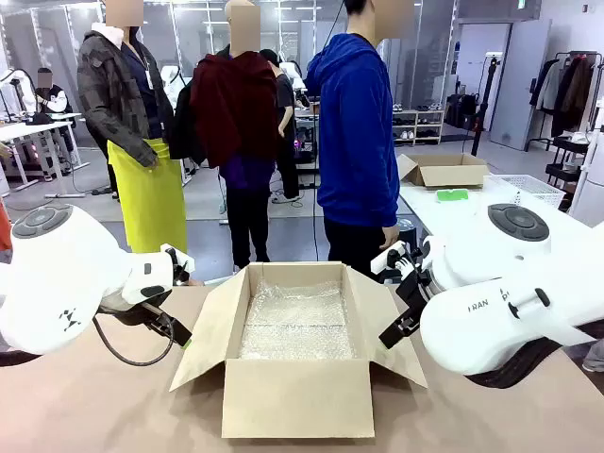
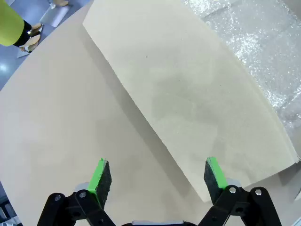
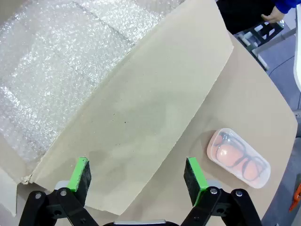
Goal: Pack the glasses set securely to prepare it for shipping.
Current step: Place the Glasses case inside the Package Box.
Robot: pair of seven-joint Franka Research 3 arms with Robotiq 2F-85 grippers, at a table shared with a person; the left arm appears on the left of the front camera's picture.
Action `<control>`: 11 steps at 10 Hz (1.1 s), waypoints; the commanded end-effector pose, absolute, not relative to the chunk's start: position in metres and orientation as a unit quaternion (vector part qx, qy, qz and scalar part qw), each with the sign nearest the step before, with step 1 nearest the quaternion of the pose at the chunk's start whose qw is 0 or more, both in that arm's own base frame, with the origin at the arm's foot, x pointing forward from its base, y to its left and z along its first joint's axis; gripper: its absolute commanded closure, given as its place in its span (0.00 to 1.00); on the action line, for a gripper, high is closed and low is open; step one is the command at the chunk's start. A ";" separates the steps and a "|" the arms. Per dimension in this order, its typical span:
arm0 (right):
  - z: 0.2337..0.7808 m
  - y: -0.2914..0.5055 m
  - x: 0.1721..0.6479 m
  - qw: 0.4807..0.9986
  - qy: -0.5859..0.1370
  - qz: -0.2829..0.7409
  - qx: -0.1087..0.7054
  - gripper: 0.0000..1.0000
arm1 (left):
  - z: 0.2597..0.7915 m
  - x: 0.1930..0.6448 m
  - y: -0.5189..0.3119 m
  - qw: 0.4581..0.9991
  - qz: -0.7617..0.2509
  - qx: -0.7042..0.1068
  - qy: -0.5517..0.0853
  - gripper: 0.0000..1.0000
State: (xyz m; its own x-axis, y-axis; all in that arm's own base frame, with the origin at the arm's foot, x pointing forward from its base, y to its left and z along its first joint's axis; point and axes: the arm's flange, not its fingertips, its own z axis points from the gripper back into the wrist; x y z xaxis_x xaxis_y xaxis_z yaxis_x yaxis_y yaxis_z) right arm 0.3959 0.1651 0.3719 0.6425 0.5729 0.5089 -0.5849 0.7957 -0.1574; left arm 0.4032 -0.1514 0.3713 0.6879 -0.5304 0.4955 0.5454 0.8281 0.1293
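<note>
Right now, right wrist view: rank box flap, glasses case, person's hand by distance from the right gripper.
1. Box flap, directly beneath the right gripper.
2. Glasses case, on the table beside the flap.
3. Person's hand, past the table's far edge.

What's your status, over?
Both open: left gripper, right gripper. One pink glasses case on table, beside box flap. Flap under right gripper.

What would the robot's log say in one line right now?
box: open, bubble wrap inside | pink glasses case: lying outside box | left gripper: open | right gripper: open
</note>
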 end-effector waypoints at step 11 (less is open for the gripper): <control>0.388 0.152 0.397 0.905 -0.262 0.336 0.002 0.00 | 0.398 0.396 -0.151 0.914 -0.304 -0.032 -0.267 0.00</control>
